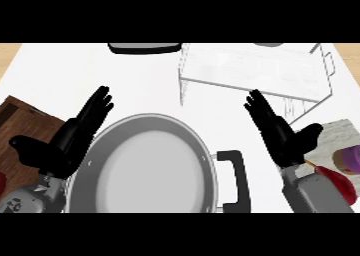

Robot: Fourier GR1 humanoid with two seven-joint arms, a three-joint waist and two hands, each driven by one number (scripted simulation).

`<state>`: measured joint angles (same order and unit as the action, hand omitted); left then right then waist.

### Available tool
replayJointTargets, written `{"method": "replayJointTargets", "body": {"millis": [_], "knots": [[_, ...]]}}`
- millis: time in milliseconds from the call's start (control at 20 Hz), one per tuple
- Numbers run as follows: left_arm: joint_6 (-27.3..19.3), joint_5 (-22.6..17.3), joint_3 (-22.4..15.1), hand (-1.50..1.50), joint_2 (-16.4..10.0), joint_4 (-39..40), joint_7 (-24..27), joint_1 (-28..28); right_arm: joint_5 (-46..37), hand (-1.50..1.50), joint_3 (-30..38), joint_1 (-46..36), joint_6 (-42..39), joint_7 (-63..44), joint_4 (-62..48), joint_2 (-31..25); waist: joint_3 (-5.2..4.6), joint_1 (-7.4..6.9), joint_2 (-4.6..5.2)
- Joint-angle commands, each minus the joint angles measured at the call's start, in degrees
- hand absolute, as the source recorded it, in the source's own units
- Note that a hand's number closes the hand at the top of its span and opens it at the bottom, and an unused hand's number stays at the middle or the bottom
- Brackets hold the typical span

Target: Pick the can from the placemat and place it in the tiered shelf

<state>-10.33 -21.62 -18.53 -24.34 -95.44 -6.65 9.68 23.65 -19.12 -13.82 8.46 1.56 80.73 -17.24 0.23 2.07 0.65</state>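
Observation:
A purple can (352, 159) with a pale top lies on a grey placemat (339, 129) at the right edge of the counter. The tiered shelf (257, 75), pale and see-through with thin rails, stands at the back right. My right hand (280, 135) is open with straight fingers, just left of the can and in front of the shelf, apart from both. My left hand (72, 135) is open too, fingers up, at the left beside the pan.
A large grey pan (150, 167) with a black handle (237, 172) fills the front centre between my hands. A brown wooden board (17, 125) lies at the left. A dark tray (142, 48) sits at the back edge. Red objects (339, 182) show near both forearms.

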Motion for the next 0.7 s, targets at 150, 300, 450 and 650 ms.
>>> {"method": "replayJointTargets", "body": {"millis": [150, 300, 450, 650], "knots": [[-6.90, 4.19, 7.43, 0.00, -2.13, 2.02, 2.64, -2.56, 0.38, 1.50, 15.06, 1.48, 0.81, 3.02, 0.90, -13.50, -0.23, -1.53, -0.92], [-10.42, 4.32, 9.35, 0.00, -1.49, 2.96, 1.77, -3.71, -6.58, 1.50, 23.57, 4.82, 13.14, 1.70, -7.06, -21.77, -0.62, 1.50, -0.56], [-11.07, 4.49, 10.74, 0.00, -1.37, 2.29, 2.22, -3.79, 10.01, -1.50, 34.08, 4.73, 3.15, 6.32, -6.51, -17.81, -0.09, -0.78, -0.79], [-13.08, 7.24, 9.21, 0.00, 1.68, 3.09, 4.20, -4.85, 15.03, -1.50, 39.82, 16.23, -13.68, 12.46, -4.08, -23.22, -0.17, -0.40, -0.84]]}}
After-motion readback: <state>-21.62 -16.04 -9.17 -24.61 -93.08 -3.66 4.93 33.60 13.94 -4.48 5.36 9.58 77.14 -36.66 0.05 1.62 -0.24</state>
